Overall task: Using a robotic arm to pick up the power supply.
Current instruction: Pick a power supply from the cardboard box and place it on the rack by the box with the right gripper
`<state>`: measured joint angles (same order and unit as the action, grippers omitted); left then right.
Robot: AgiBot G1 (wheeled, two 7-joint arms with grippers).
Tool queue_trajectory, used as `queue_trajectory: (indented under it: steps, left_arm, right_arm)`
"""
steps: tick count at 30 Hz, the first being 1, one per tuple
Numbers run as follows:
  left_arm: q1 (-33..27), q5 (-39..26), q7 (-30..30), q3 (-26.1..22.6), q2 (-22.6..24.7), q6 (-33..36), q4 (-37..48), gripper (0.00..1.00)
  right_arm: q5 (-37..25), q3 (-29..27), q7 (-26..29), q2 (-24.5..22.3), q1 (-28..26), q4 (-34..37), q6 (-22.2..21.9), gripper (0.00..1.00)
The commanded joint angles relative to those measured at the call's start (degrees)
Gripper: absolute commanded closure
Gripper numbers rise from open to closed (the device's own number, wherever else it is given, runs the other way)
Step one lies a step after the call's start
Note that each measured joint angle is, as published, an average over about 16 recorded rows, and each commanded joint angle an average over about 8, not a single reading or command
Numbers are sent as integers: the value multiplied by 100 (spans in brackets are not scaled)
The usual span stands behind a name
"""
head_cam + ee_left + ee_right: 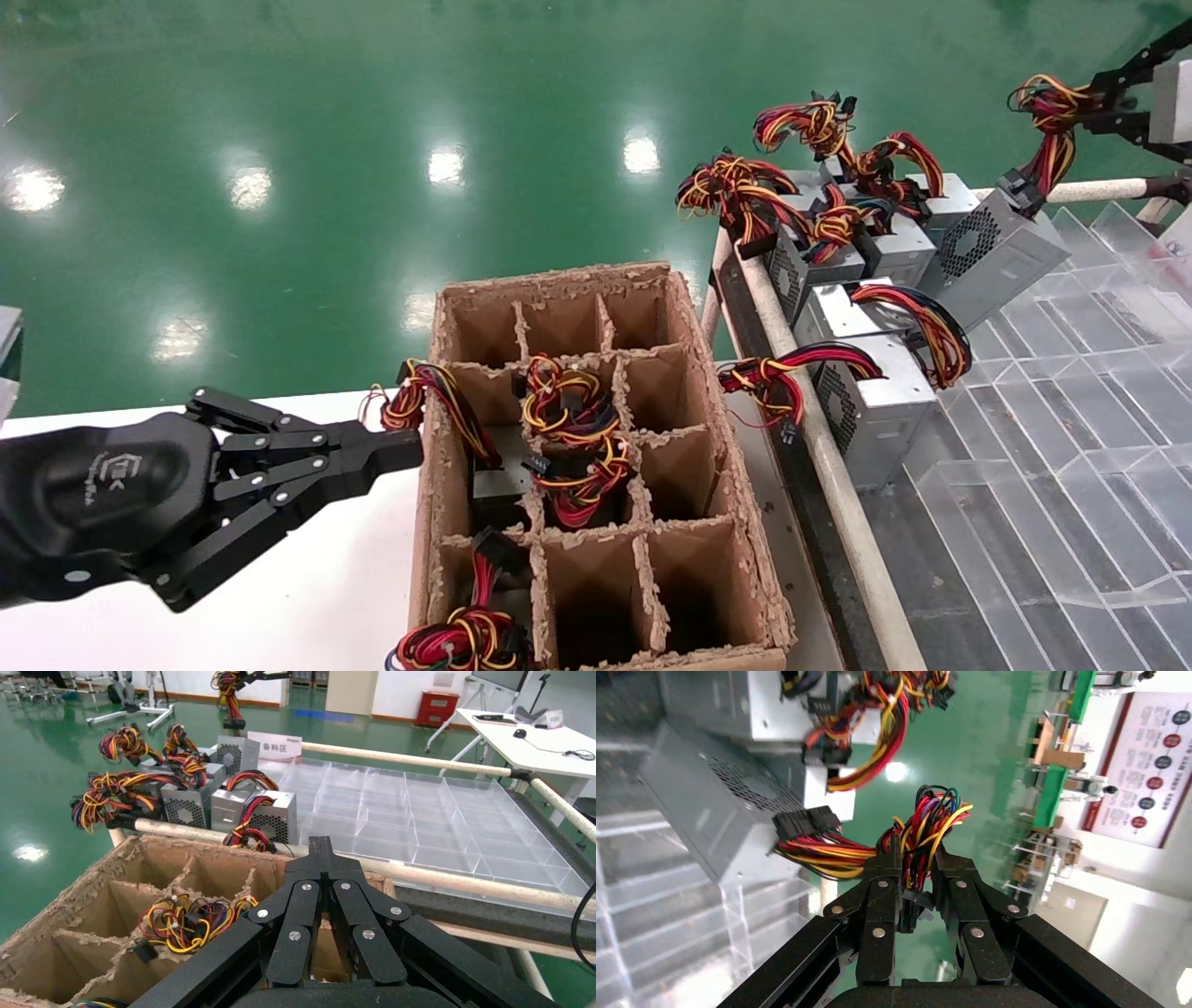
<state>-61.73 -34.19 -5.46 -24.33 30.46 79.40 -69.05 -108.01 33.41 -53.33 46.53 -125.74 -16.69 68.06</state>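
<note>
My right gripper (916,864), far right, pinches the red-yellow wire bundle (926,829) of the silver-grey vented metal power supply (1001,247), lifting it tilted; next I must raise gently. My left gripper (410,450), pressed together, idles beside the brown divided cardboard box (708,373)

The cardboard box (596,466) is brown corrugated paper, matt, with rough, frayed, crumbly edges along its walls and dividers. The power supply (1001,252) has a dull silver-grey sheet-metal case, smooth on its flat faces and perforated with a honeycomb mesh on one side. Its wire bundle (1052,116) is glossy plastic-coated cable in red, yellow, orange and black, ending in a matt black plastic connector. The left gripper (410,450) and the right gripper (916,857) have black fingers with a satin sheen, studded with shiny silver rivets. The tray (1071,447) is clear, glossy plastic. The table (307,596) is smooth white. The floor (326,121) is glossy green and mirrors the ceiling lights.
</note>
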Motion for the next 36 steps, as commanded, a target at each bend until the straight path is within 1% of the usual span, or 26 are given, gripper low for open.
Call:
queue_trajectory:
  steps: [1,6,12,16,22,31,32,33,36]
  left_arm:
    - [0,0,0,0,0,0,0,100]
    - [0,0,0,0,0,0,0,100]
    - [0,0,0,0,0,0,0,100]
    - [0,0,0,0,0,0,0,100]
    - [0,0,0,0,0,0,0,100]
    - [0,0,0,0,0,0,0,100]
    - [0,0,0,0,0,0,0,100]
    - [0,0,0,0,0,0,0,100]
    - [0,0,0,0,0,0,0,100]
  right_arm:
    - [-11,1,-155,25,-21,85,-114,100]
    - [-26,3,-543,116,-86,306,-342,100]
    - [9,-13,-908,245,-135,555,-452,100]
    - [60,-35,-1097,320,-153,706,-397,100]
    - [112,-52,-1291,398,-188,912,-200,100]
    - [75,-16,-1371,488,-210,1169,-36,100]
    - [72,-14,-1365,498,-218,1196,-24,96]
    - [69,-11,-1355,508,-227,1221,-12,86]
    - [57,-1,-1307,542,-261,1299,25,48]
